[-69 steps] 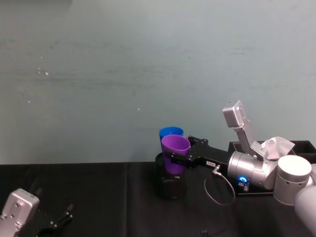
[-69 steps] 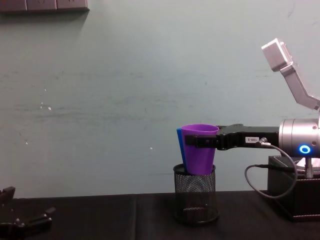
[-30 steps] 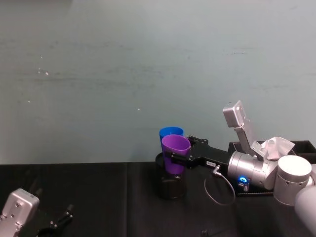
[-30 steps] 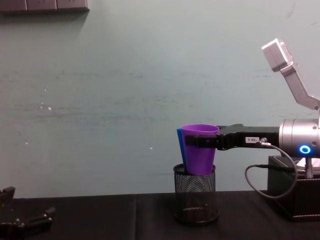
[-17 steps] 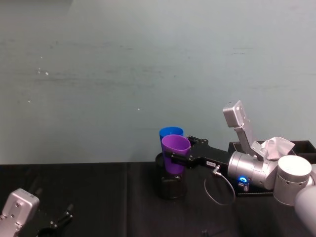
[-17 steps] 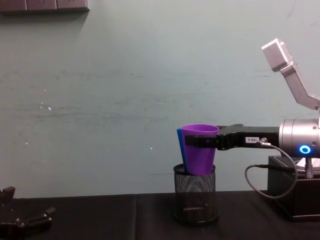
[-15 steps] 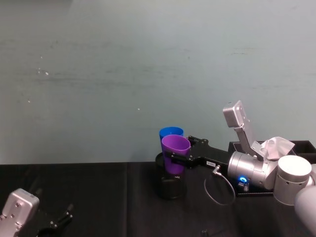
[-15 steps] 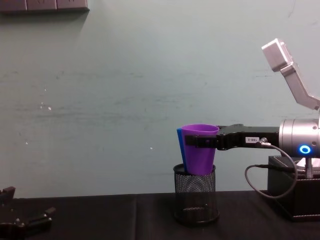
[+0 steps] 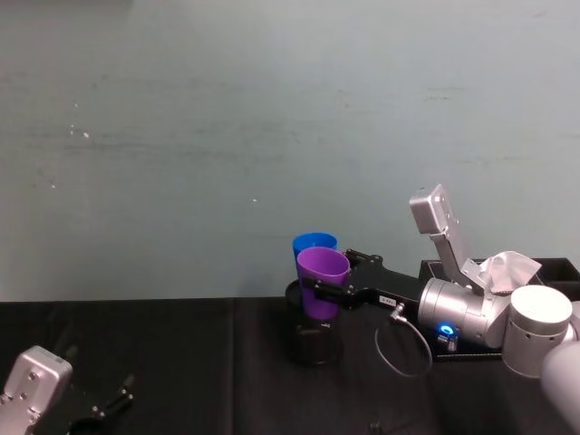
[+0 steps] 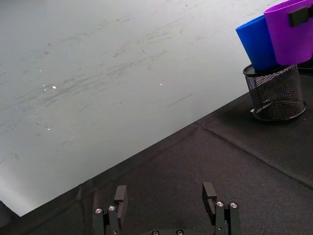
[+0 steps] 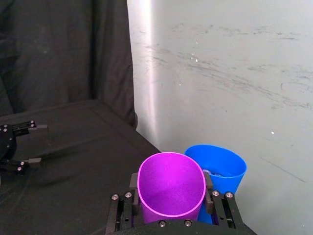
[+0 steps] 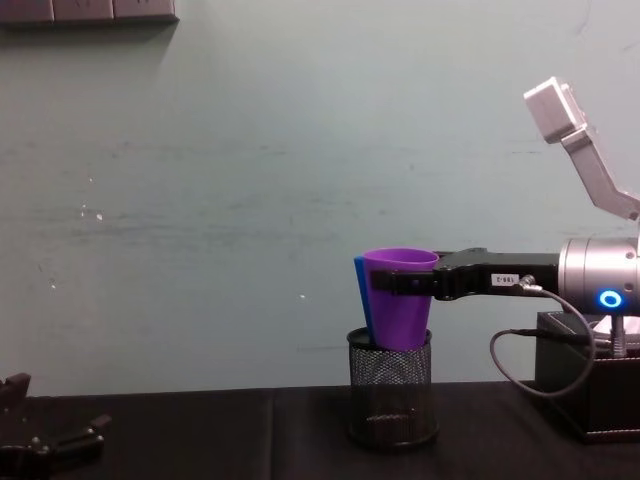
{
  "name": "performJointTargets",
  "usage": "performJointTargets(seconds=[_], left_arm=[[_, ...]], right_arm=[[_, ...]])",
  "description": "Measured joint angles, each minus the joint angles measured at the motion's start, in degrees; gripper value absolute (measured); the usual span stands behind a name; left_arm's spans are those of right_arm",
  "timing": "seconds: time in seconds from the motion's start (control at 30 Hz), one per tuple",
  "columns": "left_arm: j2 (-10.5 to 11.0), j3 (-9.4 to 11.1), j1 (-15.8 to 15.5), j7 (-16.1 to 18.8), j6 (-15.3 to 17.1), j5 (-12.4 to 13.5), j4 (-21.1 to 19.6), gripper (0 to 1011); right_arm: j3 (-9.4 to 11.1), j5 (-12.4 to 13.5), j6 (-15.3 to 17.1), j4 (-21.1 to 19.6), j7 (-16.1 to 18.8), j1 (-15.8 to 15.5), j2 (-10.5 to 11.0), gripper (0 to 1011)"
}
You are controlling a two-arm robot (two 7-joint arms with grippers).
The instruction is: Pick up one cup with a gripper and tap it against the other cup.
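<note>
A pale green wall rises behind a desk [image 9: 181, 362] draped in black cloth. Right of centre in the head view, the right gripper [image 9: 319, 291] has its jaws clamped on the purple cup [image 9: 322, 282], touching the blue cup [image 9: 313, 244] over a black mesh holder [image 12: 392, 402]. At lower left, the left gripper [image 10: 166, 198] rests with jaws spread.

A lab-like test setup: a black-draped surface [image 9: 181, 344] set against a bare, scuffed pale-green wall [image 9: 272, 136] filling the upper frame.
</note>
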Motion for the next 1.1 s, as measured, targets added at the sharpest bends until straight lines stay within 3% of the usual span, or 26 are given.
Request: performJointTargets(seconds=[0.2, 0.43, 0.53, 0.77, 1.1], left_arm=[[0.0, 0.0, 0.0, 0.0, 0.0, 0.0, 0.0, 1000], [0.0, 0.0, 0.0, 0.0, 0.0, 0.0, 0.0, 1000], [0.0, 0.0, 0.0, 0.0, 0.0, 0.0, 0.0, 1000], [0.0, 0.0, 0.0, 0.0, 0.0, 0.0, 0.0, 1000], [0.0, 0.0, 0.0, 0.0, 0.0, 0.0, 0.0, 1000]], right_arm=[[0.9, -0.3, 0.9, -2.9, 0.2, -1.8, 0.7, 723], [1.6, -0.2, 3.9, -11.4, -0.2, -6.7, 3.2, 723], [1.2, 0.0, 5.7, -16.9, -1.0, -9.6, 4.9, 723], [0.6, 0.6, 8.0, -24.8, -2.7, -13.9, 7.7, 723], [0.1, 2.1, 9.0, -30.8, -3.8, -17.2, 10.4, 723]])
